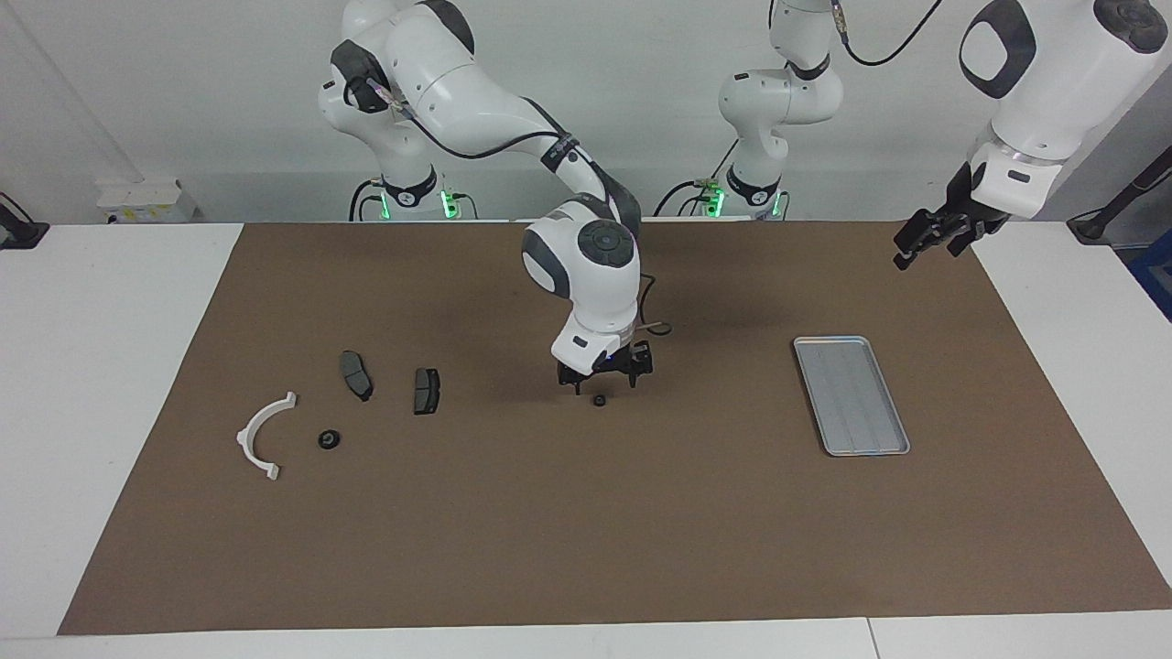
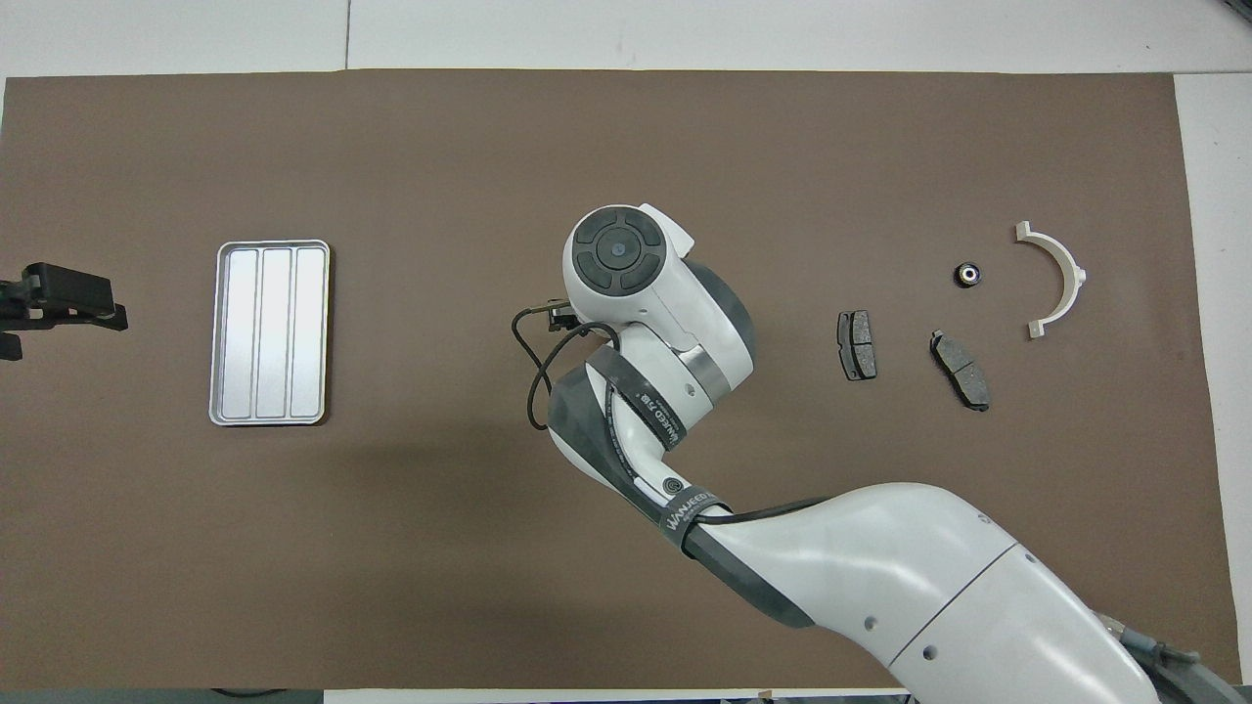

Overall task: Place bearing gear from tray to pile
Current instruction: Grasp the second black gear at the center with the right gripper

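Facing view: small black bearing gear

A brown mat covers the white table. The silver-grey tray carries lengthwise ridges. A white curved bracket lies beside two dark grey pads, a black gear with a pale centre and another small black gear. Both arms are white with dark grey joints.

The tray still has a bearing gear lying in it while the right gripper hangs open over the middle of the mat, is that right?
Not quite. In the overhead view the tray is empty. The facing view shows a bearing gear on the mat, under the open right gripper; the rest holds.
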